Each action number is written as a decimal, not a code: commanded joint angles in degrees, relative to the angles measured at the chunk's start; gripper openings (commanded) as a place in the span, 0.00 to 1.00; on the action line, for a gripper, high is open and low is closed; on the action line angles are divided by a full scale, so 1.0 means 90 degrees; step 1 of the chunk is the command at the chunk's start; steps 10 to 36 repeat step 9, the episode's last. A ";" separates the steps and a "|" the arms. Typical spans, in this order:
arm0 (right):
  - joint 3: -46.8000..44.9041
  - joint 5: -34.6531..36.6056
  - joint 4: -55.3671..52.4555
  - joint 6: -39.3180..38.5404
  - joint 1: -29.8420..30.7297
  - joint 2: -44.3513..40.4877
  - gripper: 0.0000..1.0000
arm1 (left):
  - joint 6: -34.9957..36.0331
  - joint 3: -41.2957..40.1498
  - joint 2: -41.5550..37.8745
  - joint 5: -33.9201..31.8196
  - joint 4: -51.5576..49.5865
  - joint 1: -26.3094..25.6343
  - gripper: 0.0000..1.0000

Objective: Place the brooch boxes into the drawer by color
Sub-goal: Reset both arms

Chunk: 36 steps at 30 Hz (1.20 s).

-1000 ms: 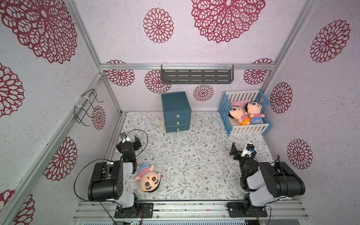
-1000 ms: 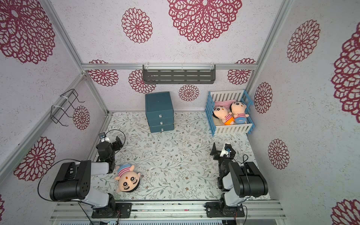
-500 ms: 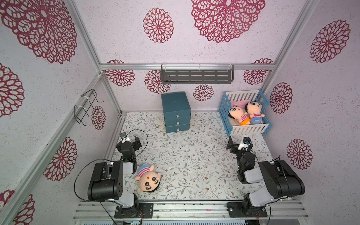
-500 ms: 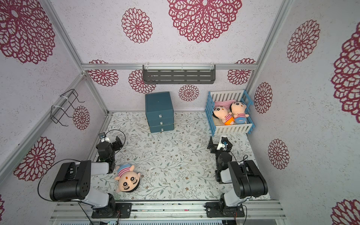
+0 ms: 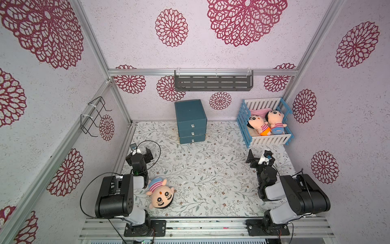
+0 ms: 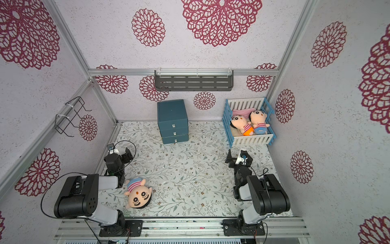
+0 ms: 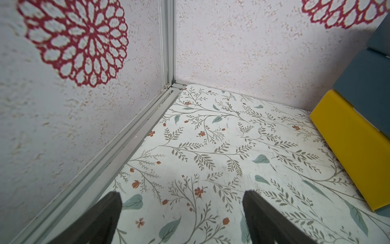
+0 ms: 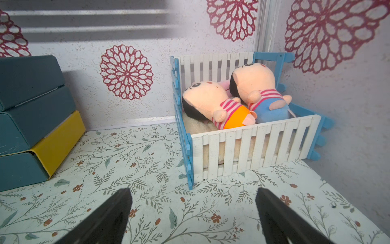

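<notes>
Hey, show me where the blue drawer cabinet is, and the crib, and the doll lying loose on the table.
drawer cabinet (image 5: 190,111), in a top view, on its flat top.
crib (image 5: 271,140), in a top view, on its white front rail.
loose doll (image 5: 161,197), in a top view, on its face.

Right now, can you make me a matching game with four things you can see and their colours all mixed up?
Things:
1. drawer
2. crib
3. wall shelf
4. loose doll

Colours:
A. grey
B. peach with stripes
C. dark teal
D. blue and white

Pairs: 1-C, 2-D, 3-A, 4-B.
</notes>
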 commanded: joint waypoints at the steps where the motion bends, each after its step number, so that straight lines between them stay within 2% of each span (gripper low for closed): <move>1: 0.0030 -0.0143 0.0220 -0.0151 0.0032 -0.0039 0.99 | 0.0056 0.0090 0.0022 -0.0050 0.0082 -0.0034 0.97; 3: 0.0377 -0.0290 -0.0436 -0.0248 0.0089 -0.0020 0.99 | 0.0059 0.0093 0.0022 -0.0051 0.0071 -0.0034 0.97; 6: 0.0328 -0.0310 -0.0319 -0.0256 0.0071 -0.0030 0.99 | 0.0056 0.0101 0.0033 -0.0050 0.0076 -0.0034 0.97; 9: 0.0125 0.0069 0.0112 -0.0231 0.0150 -0.0019 0.99 | 0.0057 0.0099 0.0031 -0.0059 0.0072 -0.0043 0.97; 36: 0.0125 0.0069 0.0112 -0.0231 0.0150 -0.0019 0.99 | 0.0057 0.0099 0.0031 -0.0059 0.0072 -0.0043 0.97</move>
